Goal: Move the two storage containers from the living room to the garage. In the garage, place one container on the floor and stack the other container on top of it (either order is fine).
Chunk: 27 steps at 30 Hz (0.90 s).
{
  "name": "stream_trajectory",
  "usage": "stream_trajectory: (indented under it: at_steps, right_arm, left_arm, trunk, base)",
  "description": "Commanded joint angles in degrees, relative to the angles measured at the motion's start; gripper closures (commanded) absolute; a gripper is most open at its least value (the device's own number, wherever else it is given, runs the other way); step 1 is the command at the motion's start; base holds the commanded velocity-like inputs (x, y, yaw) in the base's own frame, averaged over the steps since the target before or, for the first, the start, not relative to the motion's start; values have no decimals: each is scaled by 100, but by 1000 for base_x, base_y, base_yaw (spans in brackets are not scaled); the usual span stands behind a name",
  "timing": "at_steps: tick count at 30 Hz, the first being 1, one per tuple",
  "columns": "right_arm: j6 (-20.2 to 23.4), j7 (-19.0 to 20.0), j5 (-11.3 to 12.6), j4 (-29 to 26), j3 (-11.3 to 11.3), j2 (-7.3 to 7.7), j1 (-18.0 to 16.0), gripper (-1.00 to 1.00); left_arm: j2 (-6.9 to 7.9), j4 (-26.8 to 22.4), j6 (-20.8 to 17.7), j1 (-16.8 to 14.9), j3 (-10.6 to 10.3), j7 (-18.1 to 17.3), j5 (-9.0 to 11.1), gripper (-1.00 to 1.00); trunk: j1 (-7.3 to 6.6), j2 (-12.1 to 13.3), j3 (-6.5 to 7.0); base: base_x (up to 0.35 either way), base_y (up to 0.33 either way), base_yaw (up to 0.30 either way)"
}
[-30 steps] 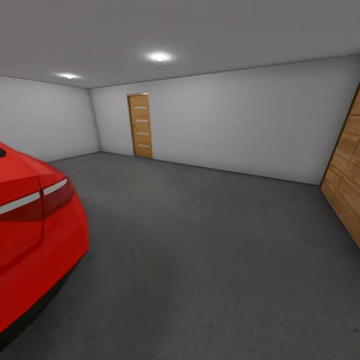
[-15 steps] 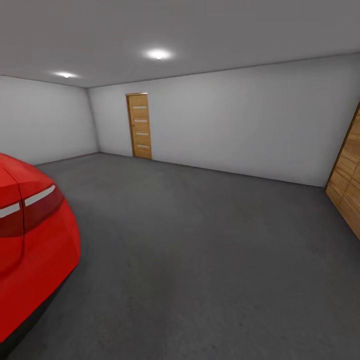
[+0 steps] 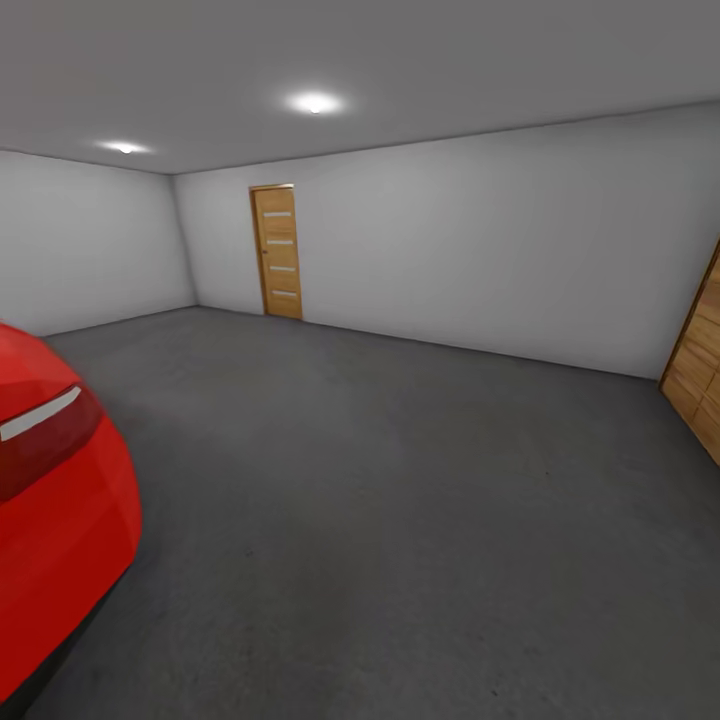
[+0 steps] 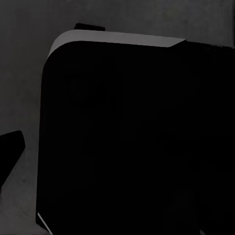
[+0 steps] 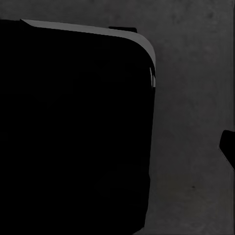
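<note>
The two storage containers and the living room are out of view. I am in the garage: pale grey walls (image 3: 480, 240), round ceiling lights (image 3: 314, 103) and the dark grey floor (image 3: 400, 500) spreading ahead. In the left wrist view a large black rounded body (image 4: 122, 142) hangs over the dark floor (image 4: 24, 73). The right wrist view has the same black body (image 5: 73, 127) above the floor (image 5: 191, 122).
The rear of a red car (image 3: 50, 510) stands close at the left. A wooden door (image 3: 276, 252) is in the far wall. Wood panelling (image 3: 700, 370) lines the right edge. The floor ahead stretches open to the far wall.
The whole view has shifted as the camera moved forward: the car has slid toward the left edge and the wood panelling toward the right edge.
</note>
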<state>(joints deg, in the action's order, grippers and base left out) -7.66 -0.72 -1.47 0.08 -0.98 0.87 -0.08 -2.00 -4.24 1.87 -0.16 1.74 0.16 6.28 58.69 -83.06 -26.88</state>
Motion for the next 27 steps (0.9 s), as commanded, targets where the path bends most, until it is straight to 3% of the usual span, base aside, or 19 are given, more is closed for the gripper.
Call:
stream_trajectory:
  at_steps: [1,27]
  right_arm:
    - [-19,-7,-22,1,-12,0,-1,-100]
    - [-9,-4,-54,1,-51,25,-1,-100]
  left_arm:
    - [-2,2,15,-2,16,2,49,-100]
    - [-2,-6,25,-2,16,2,49,-100]
  trunk:
    - [3,-2,-5]
    - [3,-2,-5]
  base:
    - [322,0,0]
    - [322,-89,0]
